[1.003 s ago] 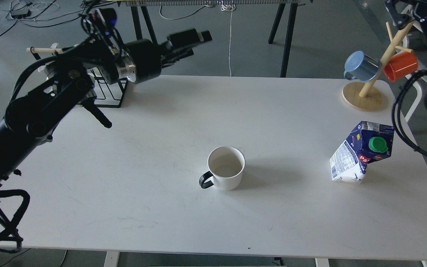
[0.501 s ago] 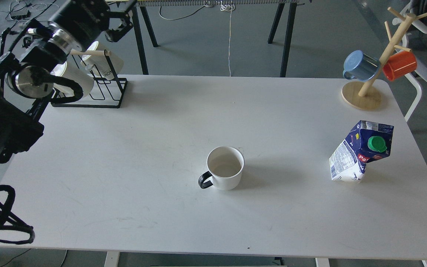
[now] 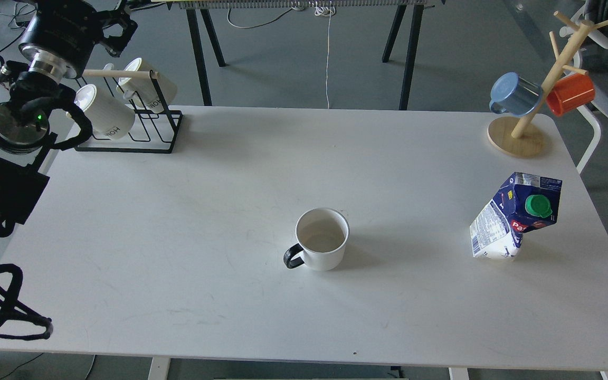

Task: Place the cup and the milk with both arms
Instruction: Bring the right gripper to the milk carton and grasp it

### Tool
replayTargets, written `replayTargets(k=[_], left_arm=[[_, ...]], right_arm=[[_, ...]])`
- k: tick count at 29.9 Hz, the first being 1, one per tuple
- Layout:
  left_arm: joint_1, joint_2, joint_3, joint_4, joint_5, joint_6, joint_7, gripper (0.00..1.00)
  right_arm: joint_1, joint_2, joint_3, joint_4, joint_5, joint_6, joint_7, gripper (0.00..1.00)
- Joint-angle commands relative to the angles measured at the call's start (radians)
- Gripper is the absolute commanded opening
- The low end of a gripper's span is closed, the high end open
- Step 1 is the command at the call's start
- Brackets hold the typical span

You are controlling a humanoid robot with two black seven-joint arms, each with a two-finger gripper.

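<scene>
Head view looks down on a white table (image 3: 188, 221), and the white cup (image 3: 322, 239) with its black handle makes a handy reference point near the middle. It stands upright, open mouth up, handle turned toward the near-left. Well off to the cup's right, near the table's right edge, sits the milk carton (image 3: 515, 216), blue and white with a green cap (image 3: 538, 206), dented but standing upright. Beyond the carton, at the far-right corner from the cup, a wooden mug tree (image 3: 541, 84) holds a blue mug (image 3: 515, 95) and an orange mug (image 3: 570, 94). Far to the cup's left, at the back-left corner, a black wire rack (image 3: 145, 132) carries two white mugs (image 3: 106, 113) resting on its wires. The left arm (image 3: 19, 116) rises along the left edge, well clear of the cup; its left gripper (image 3: 116, 29) is up near the top-left, dark and seen at an awkward angle, so I cannot tell how wide its fingers stand, and nothing shows in them. The right gripper's fingers show at the right edge of the view.
</scene>
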Motion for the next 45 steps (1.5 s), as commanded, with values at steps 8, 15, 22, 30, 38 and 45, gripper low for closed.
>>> replayTargets(k=[8, 15, 22, 30, 38, 45], left_arm=[[-0.001, 0.01, 0.002, 0.002, 0.0, 0.0, 0.011, 0.99], [-0.001, 0.009, 0.0, 0.017, 0.0, 0.0, 0.011, 0.99], [-0.003, 0.022, 0.0, 0.016, -0.001, 0.0, 0.011, 0.99], [-0.001, 0.068, 0.003, 0.016, 0.0, 0.0, 0.011, 0.99], [-0.001, 0.073, 0.008, 0.016, 0.0, 0.0, 0.011, 0.99], [-0.003, 0.061, 0.014, 0.016, 0.002, 0.0, 0.011, 0.99]], right_arm=[[-0.196, 0.19, -0.013, 0.109, -0.182, 0.0, 0.004, 0.97], [-0.184, 0.379, -0.005, 0.106, -0.299, 0.0, 0.003, 0.95], [-0.127, 0.523, 0.004, 0.1, -0.307, 0.0, 0.003, 0.93], [-0.084, 0.589, 0.069, 0.041, -0.305, 0.0, 0.001, 0.79], [-0.013, 0.603, 0.069, -0.023, -0.305, 0.0, 0.001, 0.59], [0.01, 0.607, 0.049, -0.04, -0.308, 0.0, 0.001, 0.21]])
